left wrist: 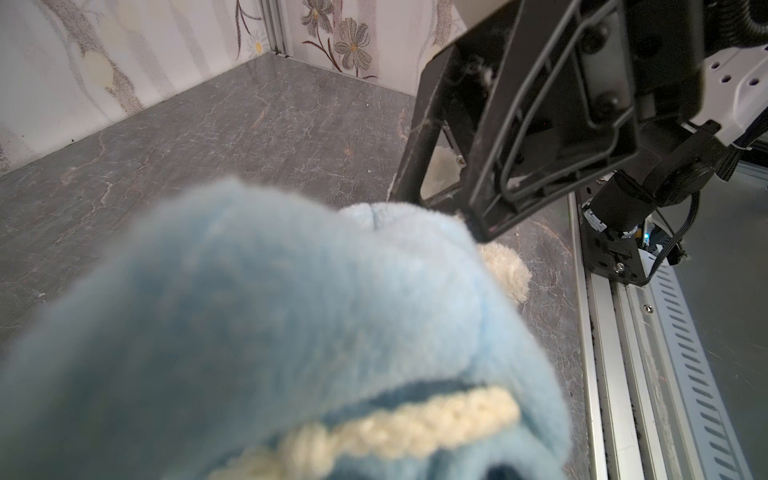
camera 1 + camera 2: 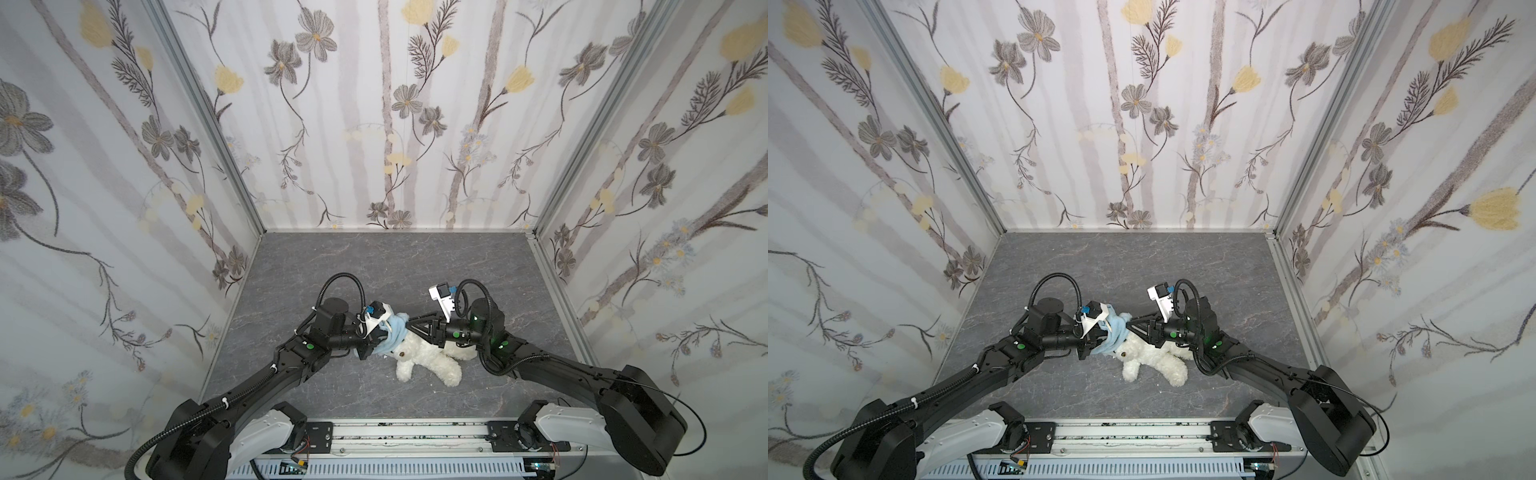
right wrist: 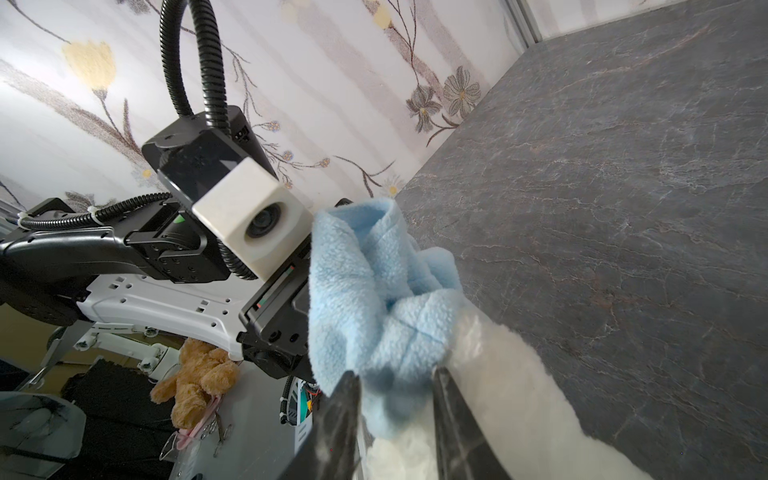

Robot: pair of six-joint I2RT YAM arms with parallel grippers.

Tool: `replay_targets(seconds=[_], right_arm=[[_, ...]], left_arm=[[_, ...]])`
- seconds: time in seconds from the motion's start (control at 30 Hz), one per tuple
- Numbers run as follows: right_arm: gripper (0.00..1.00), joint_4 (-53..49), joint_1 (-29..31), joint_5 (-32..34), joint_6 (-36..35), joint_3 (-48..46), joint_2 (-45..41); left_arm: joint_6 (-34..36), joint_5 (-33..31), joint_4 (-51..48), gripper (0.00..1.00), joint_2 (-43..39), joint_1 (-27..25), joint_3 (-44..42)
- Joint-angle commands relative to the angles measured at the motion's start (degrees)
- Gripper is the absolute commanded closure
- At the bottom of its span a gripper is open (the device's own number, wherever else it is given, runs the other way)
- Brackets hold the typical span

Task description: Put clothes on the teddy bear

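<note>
Two tools at head of teddy bear (image 2: 432, 357) | left tool (image 2: 372, 345) pinches hoodie (image 2: 392, 332) | right tool (image 3: 397, 384) straddles hoodie, grip cannot tell | bear on worktop (image 2: 374, 266)

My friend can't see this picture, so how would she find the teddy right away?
Look at the grey stone-patterned table between the flowery walls. Where the two black arms meet lies the teddy bear. It is the only fluffy white thing, with a pale blue hoodie bunched at its head.
</note>
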Motion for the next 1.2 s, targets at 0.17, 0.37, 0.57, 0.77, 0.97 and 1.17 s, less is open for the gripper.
replay_targets(seconds=[0.17,0.37,0.57,0.77,0.97,1.17], right_arm=[[0.83,6.8,1.5,1.6,4.6,1.5,3.4],[1.0,3.4,-0.8,16.1,13.5,-4.0,0.5],[1.0,1.7,0.6,26.1,19.3,-7.5,-1.9],[1.0,-5.6,2.2,32.5,17.2,-8.6,-2.5],[1.0,-9.5,2.1,35.6,13.7,-9.3,-2.9],[1.0,-12.2,1.7,39.1,11.5,-8.6,-1.9]], left_arm=[[2.1,-0.3,2.6,1.0,-0.5,-0.3,-0.2],[2.8,-1.5,4.6,1.0,-3.1,-0.5,-1.9],[2.7,-0.7,6.3,1.0,-4.2,-0.6,-2.6],[-2.1,-4.5,11.5,1.0,-6.5,-0.6,-3.3],[-7.2,-9.1,13.9,1.0,-8.2,-0.6,-4.3],[-11.1,-13.6,13.8,1.0,-9.7,-0.6,-5.3]])
